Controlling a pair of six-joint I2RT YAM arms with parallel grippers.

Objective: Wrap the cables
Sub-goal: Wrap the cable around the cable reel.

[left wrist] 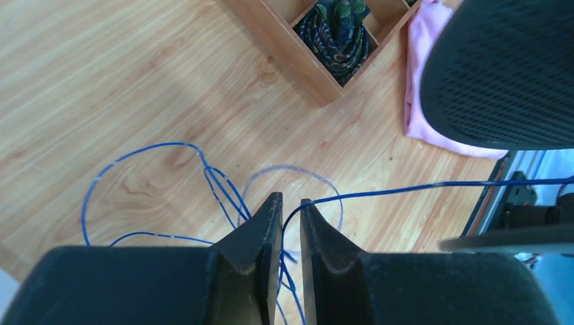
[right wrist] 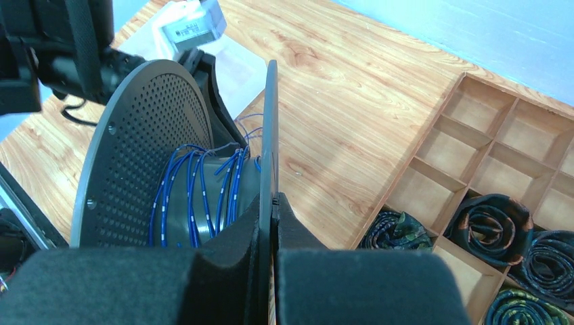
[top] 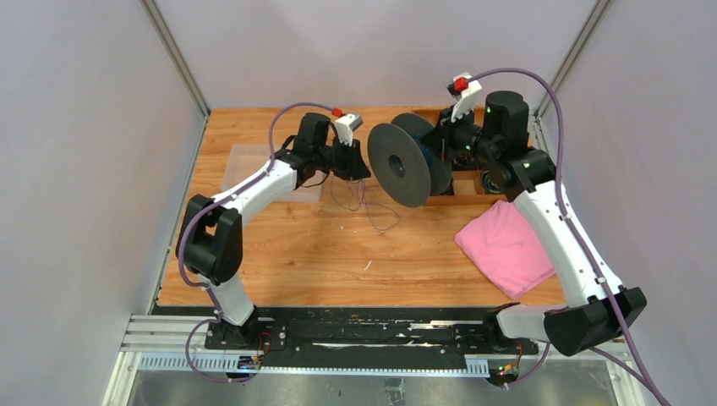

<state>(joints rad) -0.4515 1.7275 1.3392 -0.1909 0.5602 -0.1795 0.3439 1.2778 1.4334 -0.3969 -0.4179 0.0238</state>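
One cable threads the slightly spread left hand; the right hand pinches one spool.

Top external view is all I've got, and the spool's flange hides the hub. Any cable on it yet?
Observer: Yes. The right wrist view shows blue cable wound in several turns around the hub of the spool.
Operator: What's the right claw holding?
Observer: The right claw is shut on the rim of the spool's near flange.
Operator: Is the left claw gripping the cable?
Observer: No. The left claw stands slightly open, and the cable passes through the gap between its fingers.
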